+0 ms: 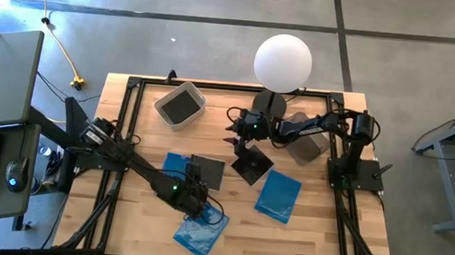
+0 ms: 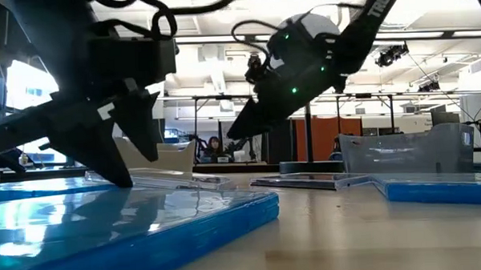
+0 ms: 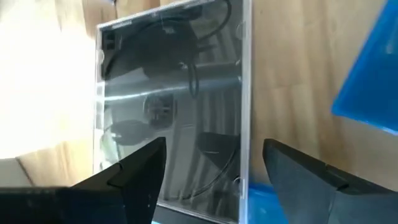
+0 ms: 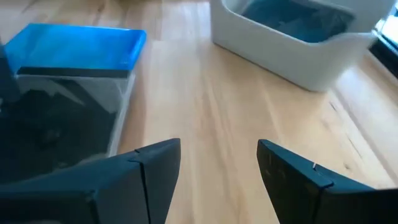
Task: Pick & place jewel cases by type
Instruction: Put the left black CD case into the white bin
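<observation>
Nearest the low camera lies a blue jewel case (image 2: 131, 215), flat on the table (image 1: 316, 238). Left gripper (image 1: 193, 191) hangs low over it, fingers (image 3: 134, 171) spread, holding nothing; a dark jewel case (image 3: 177, 93) lies just beyond them. Right gripper (image 1: 235, 130) hovers mid-table, fingers (image 4: 152, 165) parted and empty, beside another dark case (image 1: 252, 165). A further blue case (image 1: 277, 196) rests near it. One pale bin (image 1: 180, 104) stands at the far side.
</observation>
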### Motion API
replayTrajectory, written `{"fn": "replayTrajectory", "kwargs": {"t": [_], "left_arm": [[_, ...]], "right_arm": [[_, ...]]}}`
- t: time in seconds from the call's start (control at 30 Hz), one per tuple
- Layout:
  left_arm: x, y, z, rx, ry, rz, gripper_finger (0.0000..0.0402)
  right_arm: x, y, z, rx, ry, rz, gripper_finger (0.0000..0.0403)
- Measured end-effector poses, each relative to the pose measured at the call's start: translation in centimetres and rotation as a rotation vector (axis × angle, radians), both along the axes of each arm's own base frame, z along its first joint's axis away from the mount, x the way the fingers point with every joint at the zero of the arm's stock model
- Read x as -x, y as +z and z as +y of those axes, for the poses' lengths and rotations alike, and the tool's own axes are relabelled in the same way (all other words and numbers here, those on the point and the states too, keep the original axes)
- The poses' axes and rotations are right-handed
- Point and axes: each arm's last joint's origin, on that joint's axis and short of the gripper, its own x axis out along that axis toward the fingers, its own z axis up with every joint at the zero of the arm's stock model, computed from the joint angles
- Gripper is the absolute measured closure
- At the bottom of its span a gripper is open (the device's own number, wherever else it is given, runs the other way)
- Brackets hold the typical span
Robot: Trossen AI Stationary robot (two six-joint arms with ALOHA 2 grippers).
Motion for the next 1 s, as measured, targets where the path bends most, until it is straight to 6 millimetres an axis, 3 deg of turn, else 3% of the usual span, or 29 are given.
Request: {"fn": "replayTrajectory", "kwargs": {"t": [0.2,0.4,0.77,1.0], "left_arm": [[0.2,0.0,0.2,-0.041,0.008,0.012,0.0137],[0.4,-0.1,0.3,-0.033,0.035,0.021,0.0137],[0.3,-1.7,0.2,-0.098,0.042,0.062,0.0137],[0.2,-1.8,0.5,-0.162,0.096,-0.003,0.0137]], "right_arm": [[-2.1,-1.1,-1.5,-0.049,-0.041,0.032,0.0195],[-4.5,-2.1,-1.7,-0.105,0.012,0.182,0.0195],[-7.4,-4.1,1.1,-0.064,0.188,0.248,0.0194],[-7.6,-4.6,2.4,-0.098,0.258,0.257,0.0194]]}}
